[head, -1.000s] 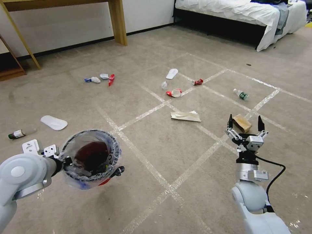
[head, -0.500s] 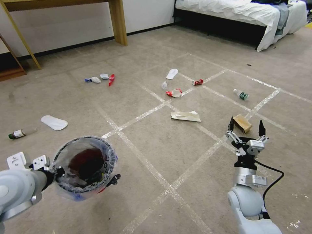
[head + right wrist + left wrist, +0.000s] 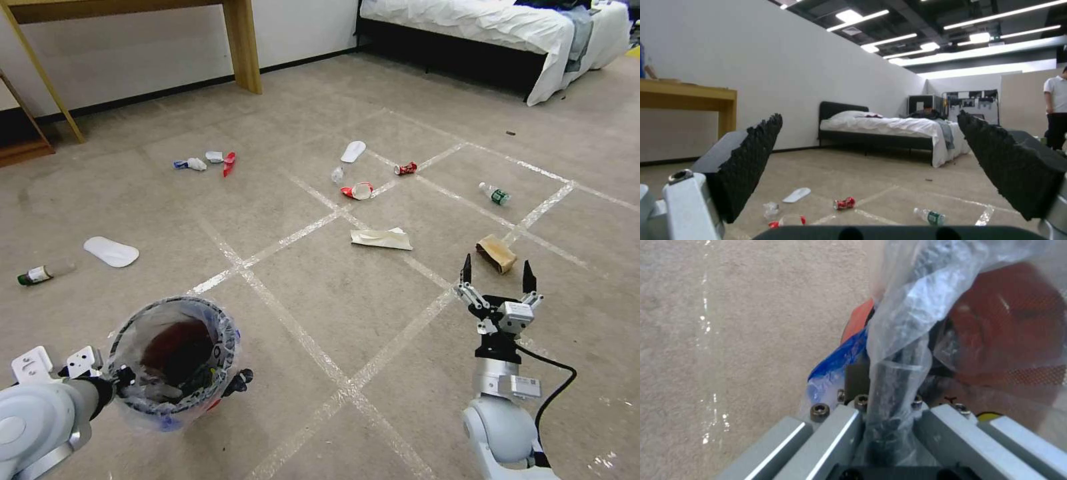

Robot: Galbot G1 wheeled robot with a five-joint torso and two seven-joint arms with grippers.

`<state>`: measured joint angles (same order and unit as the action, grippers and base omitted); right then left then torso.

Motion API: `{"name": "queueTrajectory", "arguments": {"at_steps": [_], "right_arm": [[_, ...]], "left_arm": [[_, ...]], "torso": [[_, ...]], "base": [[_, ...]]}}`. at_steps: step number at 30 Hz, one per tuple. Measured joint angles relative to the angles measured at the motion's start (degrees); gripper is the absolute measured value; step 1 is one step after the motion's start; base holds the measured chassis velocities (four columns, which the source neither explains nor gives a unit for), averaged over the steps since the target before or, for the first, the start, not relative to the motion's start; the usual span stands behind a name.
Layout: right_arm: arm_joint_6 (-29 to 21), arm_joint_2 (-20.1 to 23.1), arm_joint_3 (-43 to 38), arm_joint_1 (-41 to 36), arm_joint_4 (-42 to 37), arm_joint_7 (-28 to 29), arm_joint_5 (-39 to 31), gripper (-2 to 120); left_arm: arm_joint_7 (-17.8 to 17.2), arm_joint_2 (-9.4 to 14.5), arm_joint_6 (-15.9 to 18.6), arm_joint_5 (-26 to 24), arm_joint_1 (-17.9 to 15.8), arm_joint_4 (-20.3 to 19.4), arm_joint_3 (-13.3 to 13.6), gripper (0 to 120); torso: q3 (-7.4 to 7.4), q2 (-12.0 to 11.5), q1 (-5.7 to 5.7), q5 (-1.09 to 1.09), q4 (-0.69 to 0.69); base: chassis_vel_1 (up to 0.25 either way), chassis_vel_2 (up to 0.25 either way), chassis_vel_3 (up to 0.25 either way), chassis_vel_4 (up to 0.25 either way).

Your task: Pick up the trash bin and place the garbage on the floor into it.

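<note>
The trash bin (image 3: 175,353), red with a crinkly clear liner, hangs low over the floor (image 3: 320,293) at my near left. My left gripper (image 3: 223,385) is shut on its rim; in the left wrist view a black finger (image 3: 894,380) runs under the bag beside the red wall (image 3: 1009,323). My right gripper (image 3: 497,272) stands open, fingertips up, just short of the crumpled brown paper bag (image 3: 497,252). Other garbage lies beyond: folded white paper (image 3: 381,239), a crushed cup (image 3: 358,191), a red can (image 3: 405,168) and a green-labelled bottle (image 3: 495,193). Between the pads (image 3: 751,160), the right wrist view shows the can (image 3: 844,203).
Wrappers (image 3: 200,162) and a flat white piece (image 3: 111,251) lie at far left, with a small bottle (image 3: 43,273) nearby. A wooden table leg (image 3: 241,47) stands by the back wall. A bed (image 3: 480,27) is at the far right.
The left arm has drawn back toward me and lower, carrying the bin. The right gripper has pulled back from the brown bag, still open.
</note>
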<state>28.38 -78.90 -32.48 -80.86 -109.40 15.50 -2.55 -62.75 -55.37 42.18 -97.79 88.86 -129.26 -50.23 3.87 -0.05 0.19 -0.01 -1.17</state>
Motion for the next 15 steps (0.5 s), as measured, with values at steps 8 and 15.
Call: {"name": "queueTrajectory", "arguments": {"at_steps": [8, 15], "right_arm": [[0.3, -0.2, -0.1, -0.3, 0.3, -0.2, 0.5, 100], [0.5, -0.4, 0.3, 0.2, 1.1, -0.2, 0.6, 100]], "left_arm": [[0.4, -0.5, 0.0, 0.8, -0.8, 0.8, 0.9, 0], [1.1, -1.5, 0.0, 1.9, -0.9, 0.8, 1.6, 0]], "torso": [[0.00, 0.0, 0.00, 0.00, 0.00], [0.01, 0.0, 0.00, 0.00, 0.00]], "base": [[0.000, 0.000, 0.000, 0.000], [0.000, 0.000, 0.000, 0.000]]}}
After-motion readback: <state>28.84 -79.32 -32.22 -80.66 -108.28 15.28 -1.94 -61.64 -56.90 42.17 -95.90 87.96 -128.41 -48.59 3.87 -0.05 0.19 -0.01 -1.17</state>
